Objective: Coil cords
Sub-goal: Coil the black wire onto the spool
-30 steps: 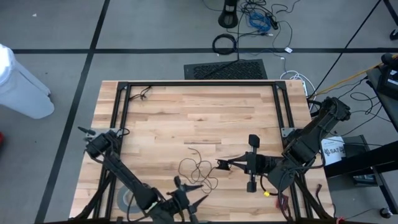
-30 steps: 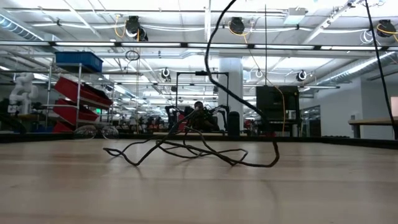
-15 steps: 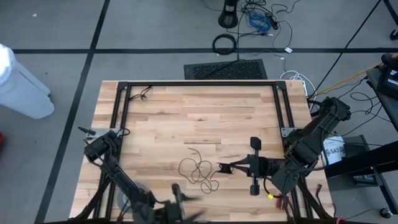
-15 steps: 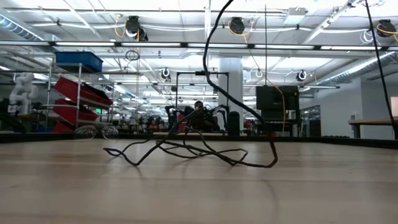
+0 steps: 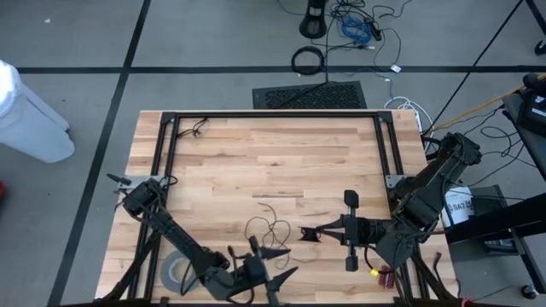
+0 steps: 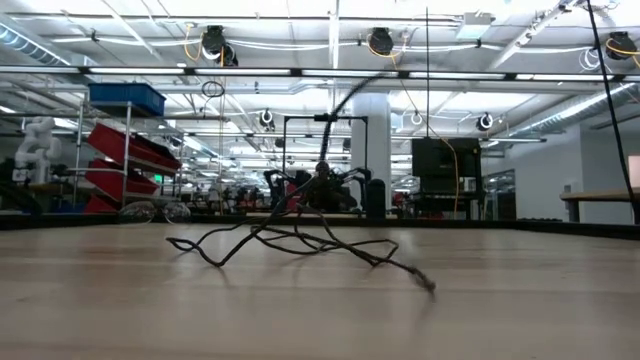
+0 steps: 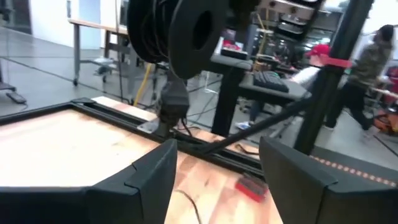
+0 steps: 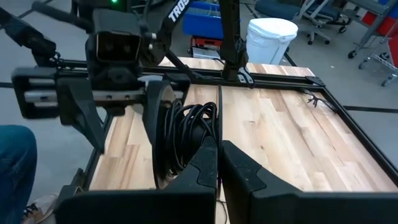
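Observation:
The cords are one thin dark wire. Part of it lies in loose loops (image 5: 269, 230) on the wood, showing as a low heap (image 6: 290, 240) in the low view, with a loose end (image 6: 425, 282) on the table. The rest is wound between the two discs of a small black spool (image 8: 160, 127), raised above the table. My right gripper (image 5: 305, 230) is shut at that spool (image 8: 193, 130). My left gripper (image 5: 277, 260) stands open near the front edge and points level at the spool (image 7: 193, 31). Nothing is between its fingers (image 7: 143, 180). My right gripper comes in nearly level from the table's right side. Its shut fingertips (image 8: 208, 155) pinch the rim of the spool's near disc. Spool and coil stand on edge, clear of the table, and a strand (image 6: 350, 110) runs down to the heap.
A wide grey tape roll (image 5: 175, 271) lies at the front left beside my left arm. Black frame rails (image 5: 166, 153) run along the table's left, far and right sides. A small red object (image 7: 252, 186) lies near the right rail. Bare wood stretches toward the far edge.
My left gripper has swung up to level and toward the table's right edge. The tall loop that rose out of the low view has dropped, and its end now lies on the table right of the heap. The heap has stayed put.

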You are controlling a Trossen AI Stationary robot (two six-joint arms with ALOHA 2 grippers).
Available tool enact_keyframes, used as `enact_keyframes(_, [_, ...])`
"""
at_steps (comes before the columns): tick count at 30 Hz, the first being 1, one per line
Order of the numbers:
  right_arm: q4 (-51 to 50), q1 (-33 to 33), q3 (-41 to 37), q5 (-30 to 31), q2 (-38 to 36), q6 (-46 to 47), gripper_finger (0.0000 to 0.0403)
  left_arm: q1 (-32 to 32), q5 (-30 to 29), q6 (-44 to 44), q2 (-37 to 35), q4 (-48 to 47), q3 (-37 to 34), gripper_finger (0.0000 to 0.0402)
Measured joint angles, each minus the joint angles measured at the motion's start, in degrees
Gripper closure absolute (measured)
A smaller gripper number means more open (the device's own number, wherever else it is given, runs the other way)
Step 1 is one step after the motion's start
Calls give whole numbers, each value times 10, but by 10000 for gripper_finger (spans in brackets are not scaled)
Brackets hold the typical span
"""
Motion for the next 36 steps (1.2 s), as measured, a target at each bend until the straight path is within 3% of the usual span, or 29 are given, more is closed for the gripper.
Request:
enact_keyframes(9, [0, 4, 0, 0, 0, 1, 403, -9, 5, -92, 0, -111, 0, 166])
enact_keyframes(14, [3, 4, 0, 0, 0, 1, 403, -1, 91, -150, 8, -120, 0, 166])
enact_keyframes(27, [4, 4, 0, -2, 0, 1, 403, 55, 93, -115, 95, 64, 0, 165])
enact_keyframes(31, [4, 4, 0, -2, 0, 0, 403, 68, 158, -97, 106, 111, 0, 165])
enact_keyframes(36, [4, 4, 0, -1, 0, -4, 403, 79, 182, -59, 106, 115, 0, 166])
